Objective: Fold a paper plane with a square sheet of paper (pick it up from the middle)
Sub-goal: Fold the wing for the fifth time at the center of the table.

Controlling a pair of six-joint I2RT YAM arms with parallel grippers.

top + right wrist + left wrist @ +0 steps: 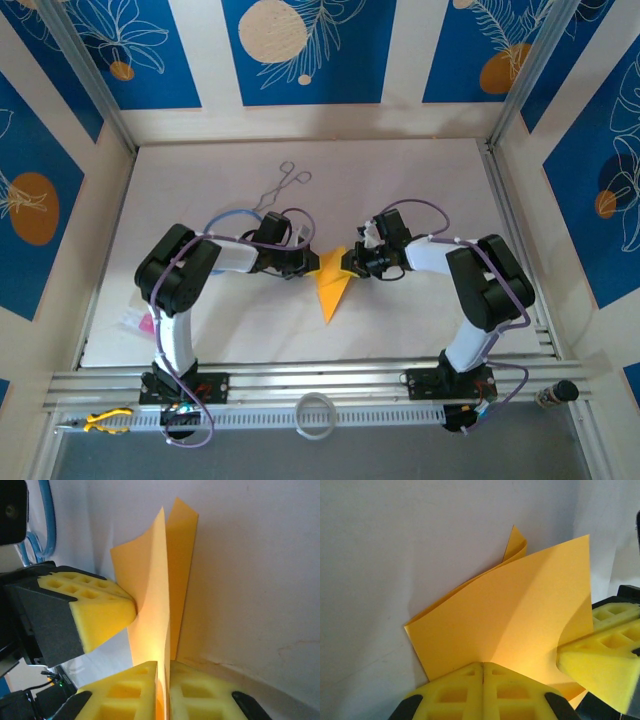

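Observation:
The square sheet of paper (331,286) is orange-yellow and folded into a pointed, paper-plane-like shape, held above the table between both arms with its tip toward the near edge. From the left, my left gripper (306,263) is shut on its edge; in the left wrist view the paper (520,615) fans upward out of the closed gripper (483,666). My right gripper (353,262) is shut on the opposite side, and the paper's layers (157,595) rise from between its pads (164,669). Each wrist view also has the other arm's yellow fingers (602,650) (97,607) against the paper.
Metal scissor-like forceps (283,185) lie on the white table (420,180) at the back. A small pink slip (140,321) sits near the left arm's base. Yellow pliers (106,420) and a white tape ring (316,415) lie on the near rail.

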